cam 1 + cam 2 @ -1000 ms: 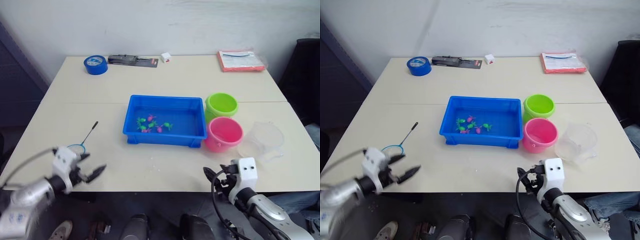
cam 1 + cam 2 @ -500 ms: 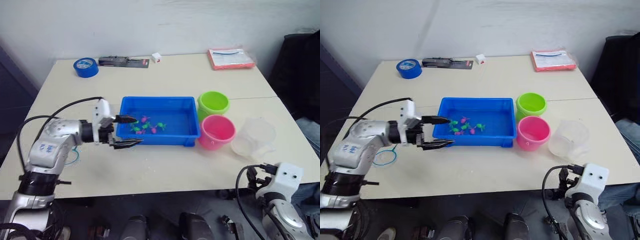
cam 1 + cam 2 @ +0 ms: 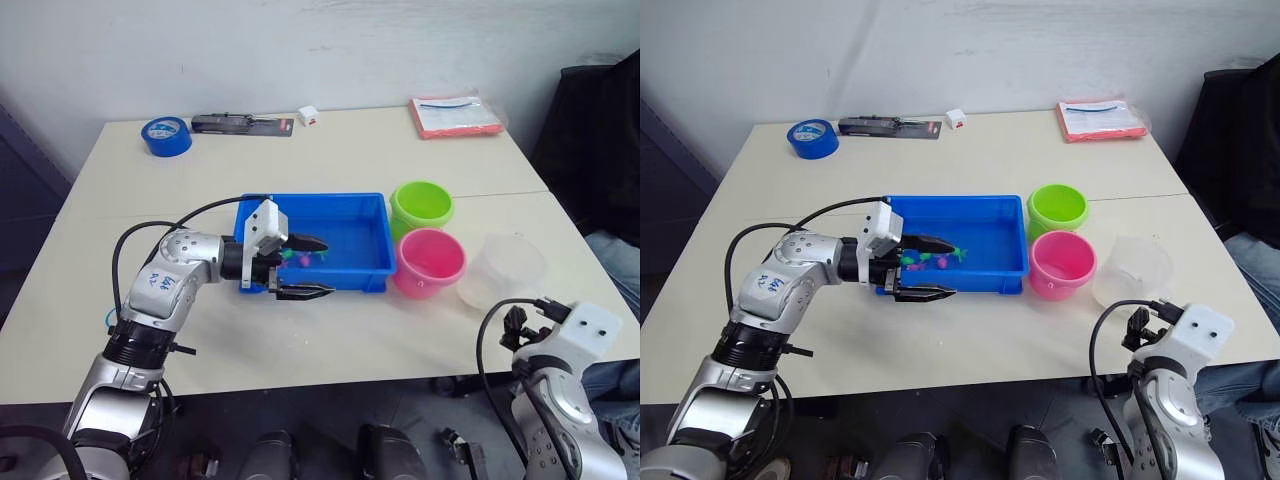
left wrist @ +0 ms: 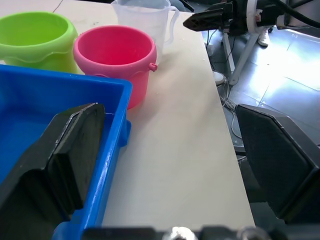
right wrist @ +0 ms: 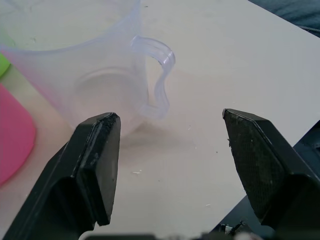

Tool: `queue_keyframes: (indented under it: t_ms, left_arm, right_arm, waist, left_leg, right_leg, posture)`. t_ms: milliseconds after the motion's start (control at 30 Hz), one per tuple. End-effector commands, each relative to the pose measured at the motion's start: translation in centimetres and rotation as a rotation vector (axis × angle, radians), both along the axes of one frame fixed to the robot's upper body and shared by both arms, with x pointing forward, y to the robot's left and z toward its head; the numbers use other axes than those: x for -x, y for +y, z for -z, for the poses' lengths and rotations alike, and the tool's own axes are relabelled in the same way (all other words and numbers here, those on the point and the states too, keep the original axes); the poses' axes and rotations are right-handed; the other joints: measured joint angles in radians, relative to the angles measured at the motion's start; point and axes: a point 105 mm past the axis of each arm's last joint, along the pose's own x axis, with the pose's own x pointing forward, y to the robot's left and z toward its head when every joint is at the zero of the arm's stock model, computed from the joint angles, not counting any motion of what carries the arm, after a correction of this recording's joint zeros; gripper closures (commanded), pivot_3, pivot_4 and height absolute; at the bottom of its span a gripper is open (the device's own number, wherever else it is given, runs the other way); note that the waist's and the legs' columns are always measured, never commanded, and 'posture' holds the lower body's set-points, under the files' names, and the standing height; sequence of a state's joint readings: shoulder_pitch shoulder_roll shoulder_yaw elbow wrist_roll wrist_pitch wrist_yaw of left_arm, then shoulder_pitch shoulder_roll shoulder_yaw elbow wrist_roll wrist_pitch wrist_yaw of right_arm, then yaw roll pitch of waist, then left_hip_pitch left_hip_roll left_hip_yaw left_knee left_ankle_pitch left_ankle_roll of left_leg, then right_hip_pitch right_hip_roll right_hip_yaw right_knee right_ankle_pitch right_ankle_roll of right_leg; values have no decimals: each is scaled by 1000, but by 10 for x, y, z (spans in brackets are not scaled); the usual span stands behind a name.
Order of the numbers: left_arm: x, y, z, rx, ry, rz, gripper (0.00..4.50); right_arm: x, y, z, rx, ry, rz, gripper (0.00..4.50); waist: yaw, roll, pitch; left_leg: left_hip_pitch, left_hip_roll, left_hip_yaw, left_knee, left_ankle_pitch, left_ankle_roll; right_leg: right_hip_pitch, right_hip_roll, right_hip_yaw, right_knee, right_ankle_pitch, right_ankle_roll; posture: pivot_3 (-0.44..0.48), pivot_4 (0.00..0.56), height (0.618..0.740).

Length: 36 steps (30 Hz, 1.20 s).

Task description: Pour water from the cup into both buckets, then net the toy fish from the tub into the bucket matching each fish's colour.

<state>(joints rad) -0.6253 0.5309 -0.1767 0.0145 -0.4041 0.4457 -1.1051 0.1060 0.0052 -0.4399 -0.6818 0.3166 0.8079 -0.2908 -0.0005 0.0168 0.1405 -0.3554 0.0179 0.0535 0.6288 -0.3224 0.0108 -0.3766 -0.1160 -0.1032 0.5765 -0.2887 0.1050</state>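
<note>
Pale tabletop (image 3: 330, 160) carries a clear, handled cup (image 5: 95, 65) — spout hidden.

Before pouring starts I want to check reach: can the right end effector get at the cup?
Probably yes. The right end effector is open, facing the cup and its handle, with only bare table between.

A shallow rectangular bright blue plastic tub (image 3: 355, 222) sits mid-table on the pale table (image 3: 330, 330), tiny plastic toy fish (image 3: 940, 259) inside. Just right of it stand a lime green bucket (image 3: 421, 206) behind a pink bucket (image 3: 430, 263); a clear plastic measuring cup (image 3: 505, 270) stands right of the pink one.
</note>
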Motion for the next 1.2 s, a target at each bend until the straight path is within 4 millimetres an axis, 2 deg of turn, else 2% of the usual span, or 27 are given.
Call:
queue_keyframes:
  t_ms: [33, 467, 1200]
  left_arm:
    - [-2, -3, -11, -2, -54, 4, 29]
    - [-2, 8, -7, -34, -50, -29, 29]
    - [0, -1, -12, -40, -58, -29, 29]
  right_arm:
    - [-5, -5, -5, 15, -27, 33, 0]
    - [-19, -21, 0, 21, -35, 129, 0]
    - [-37, -37, 1, 38, -84, 192, 0]
  waist:
    - [0, 0, 0]
    - [-3, 0, 0]
    - [-3, 1, 0]
  left_leg:
    - [0, 0, 0, 0, 0, 0]
    - [0, 0, 0, 0, 0, 1]
    - [1, 0, 1, 0, 0, 1]
  right_leg:
    - [0, 0, 0, 0, 0, 0]
    - [0, -1, 1, 1, 0, 0]
    - [0, -1, 2, 3, 0, 0]
  posture:
    - [0, 150, 737]
    - [0, 150, 737]
    - [0, 150, 737]
